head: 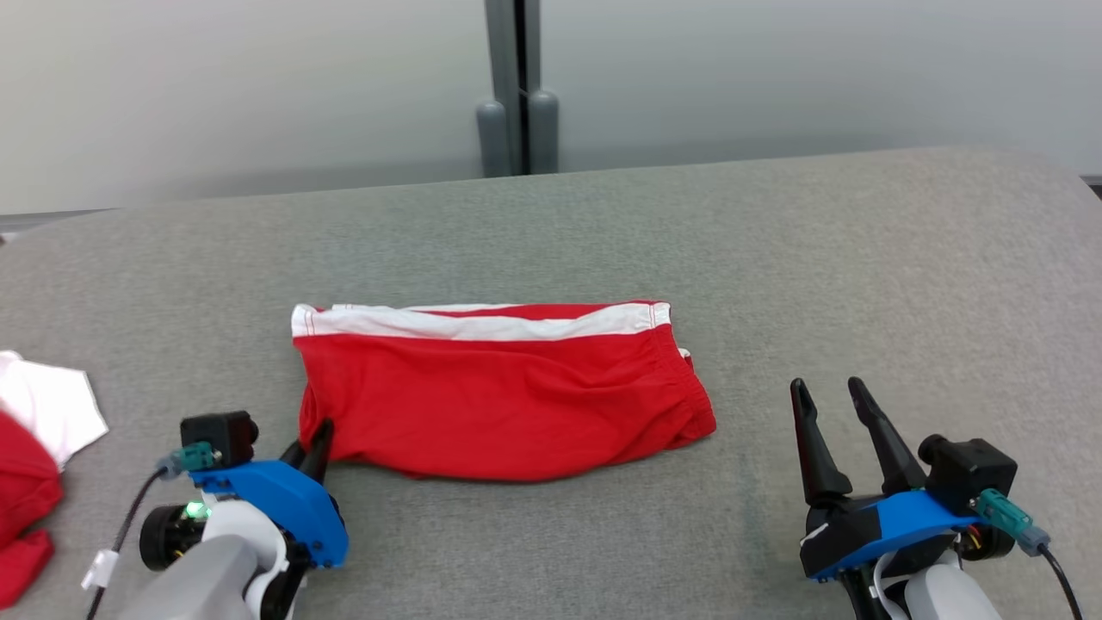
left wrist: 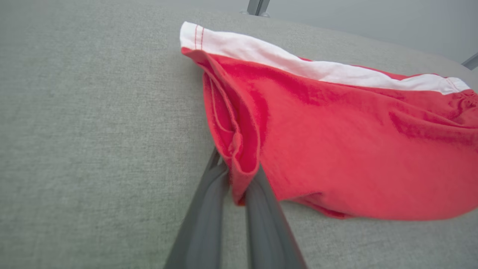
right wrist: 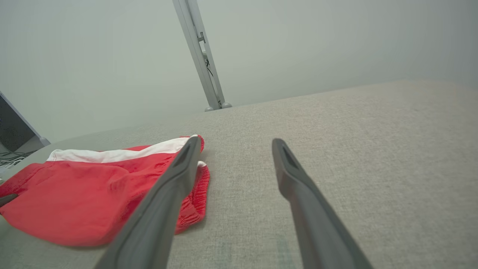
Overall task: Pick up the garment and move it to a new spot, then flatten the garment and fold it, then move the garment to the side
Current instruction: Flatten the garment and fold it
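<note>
Left pincer [head: 314,441] low on its pale forearm, fingers clamped on the near corner of the folded red shorts [head: 499,396], shorts spreading to its right across the grey table [head: 861,258], right pincer [head: 831,392] well apart, fingers pointing forward and spread, gripping nothing

**Red shorts mid-table, one gripper at the corner**

The red shorts [head: 504,392], with a white band along the top edge, lie flat at the centre of the frame on the grey fabric-covered table [head: 775,250]. At lower left, the left gripper [head: 312,449] has its fingers together at the shorts' lower-left corner. At lower right, the right gripper [head: 826,387] is spread wide, clear of the shorts.
</note>
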Motion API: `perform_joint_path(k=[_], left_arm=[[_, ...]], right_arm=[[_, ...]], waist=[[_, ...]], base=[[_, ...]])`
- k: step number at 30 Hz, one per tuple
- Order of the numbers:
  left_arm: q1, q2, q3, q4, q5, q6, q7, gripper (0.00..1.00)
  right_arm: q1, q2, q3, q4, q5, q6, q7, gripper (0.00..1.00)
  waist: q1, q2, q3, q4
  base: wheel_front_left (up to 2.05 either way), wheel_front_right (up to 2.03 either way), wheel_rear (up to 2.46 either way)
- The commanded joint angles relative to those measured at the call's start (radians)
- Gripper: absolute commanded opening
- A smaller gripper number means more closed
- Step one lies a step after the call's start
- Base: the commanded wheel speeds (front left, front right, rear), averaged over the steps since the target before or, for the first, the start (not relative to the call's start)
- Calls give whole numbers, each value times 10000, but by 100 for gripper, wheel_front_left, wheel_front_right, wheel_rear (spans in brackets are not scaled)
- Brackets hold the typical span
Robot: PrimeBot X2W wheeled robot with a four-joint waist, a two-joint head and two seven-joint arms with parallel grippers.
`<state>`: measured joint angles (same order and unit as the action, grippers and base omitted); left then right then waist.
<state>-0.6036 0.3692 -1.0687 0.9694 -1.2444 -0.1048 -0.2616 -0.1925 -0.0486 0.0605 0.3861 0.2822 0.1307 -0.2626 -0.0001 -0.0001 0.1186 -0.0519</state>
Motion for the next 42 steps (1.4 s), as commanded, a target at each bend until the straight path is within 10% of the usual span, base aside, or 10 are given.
perform_joint_path(k=[1, 6, 8, 9, 39, 40, 42], left_arm=[[218, -75, 229, -37, 175, 98, -43, 0], [777, -320, 1103, -344, 1111, 389, -44, 0], [1002, -353, 1488, -567, 1572, 507, -45, 55], [1117, -360, 1679, -665, 1836, 572, -43, 100], [2544, -1104, 5529, -1494, 5728, -15, -47, 100], [2492, -1110, 5563, -1462, 5788, -24, -47, 100], [2379, -1103, 5618, -1403, 5897, -100, -47, 100]], right_arm=[[128, -41, 11, 85, -93, 0, -33, 100], [-37, -38, 173, 352, -113, 0, -33, 100], [-217, -39, 294, 477, -113, 0, -33, 100], [-314, -39, 371, 550, -92, 0, -33, 100], [-3019, -41, 1986, 6208, 1333, 0, 59, 100], [-3055, -39, 2132, 6314, 1495, 0, 68, 98], [-3093, -33, 2466, 6528, 1740, 0, 122, 49]], waist=[[1, 1, -45, 111], [1, 1, -160, 480], [1, 1, -138, 601], [1, 1, -132, 654], [1, 1, 247, 1273], [1, 1, 318, 1284], [1, 1, 401, 1297]], base=[[0, 0, 0], [0, 0, 0], [0, 0, 0], [0, 0, 0], [0, 0, 0], [0, 0, 0], [0, 0, 0]])
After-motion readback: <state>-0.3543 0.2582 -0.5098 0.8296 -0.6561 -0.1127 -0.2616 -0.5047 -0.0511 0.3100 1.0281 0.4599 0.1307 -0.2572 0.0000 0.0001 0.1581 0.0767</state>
